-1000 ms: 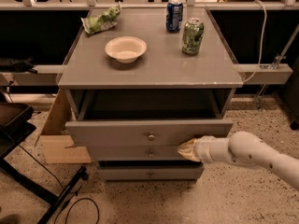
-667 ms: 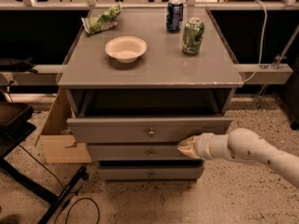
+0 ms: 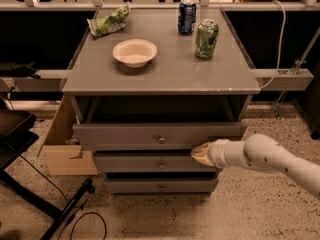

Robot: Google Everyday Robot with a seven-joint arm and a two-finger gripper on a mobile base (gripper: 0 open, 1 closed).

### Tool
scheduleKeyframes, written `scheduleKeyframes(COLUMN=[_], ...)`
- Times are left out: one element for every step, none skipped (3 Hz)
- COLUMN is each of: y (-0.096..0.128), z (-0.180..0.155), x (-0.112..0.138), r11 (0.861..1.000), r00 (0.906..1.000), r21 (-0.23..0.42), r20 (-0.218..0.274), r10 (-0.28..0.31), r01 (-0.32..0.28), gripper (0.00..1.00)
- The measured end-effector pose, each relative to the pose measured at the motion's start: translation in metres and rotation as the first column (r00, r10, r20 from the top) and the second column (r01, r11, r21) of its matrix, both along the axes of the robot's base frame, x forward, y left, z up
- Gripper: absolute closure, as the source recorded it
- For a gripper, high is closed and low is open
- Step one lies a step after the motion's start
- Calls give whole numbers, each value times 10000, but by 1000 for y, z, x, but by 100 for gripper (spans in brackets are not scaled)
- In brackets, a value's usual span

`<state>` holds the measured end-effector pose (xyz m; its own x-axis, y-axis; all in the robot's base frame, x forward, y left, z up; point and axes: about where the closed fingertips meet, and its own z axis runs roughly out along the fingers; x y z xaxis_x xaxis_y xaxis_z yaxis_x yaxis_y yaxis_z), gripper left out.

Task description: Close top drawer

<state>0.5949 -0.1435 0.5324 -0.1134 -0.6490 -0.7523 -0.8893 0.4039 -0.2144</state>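
There are three drawers under the front edge of the tabletop: one top drawer, sticking out a bit, one middle drawer and one bottom drawer. Each has one round knob, so that makes three knobs.

There are two cans near the back right corner: one blue can and one green can. There is one white bowl, left of the middle. There is one crumpled green bag at the back left corner.

There is one gripper, below the front edge toward the right corner, against the top drawer's front.
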Motion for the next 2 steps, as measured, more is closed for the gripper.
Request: scheduleKeyframes(y=[0, 0], z=[0, 0], x=[0, 0], r11=[10000, 10000], r00=[10000, 10000], r21=[0, 0], r20=[0, -1], r10=[0, 1], r01=[0, -1], gripper=[34, 11])
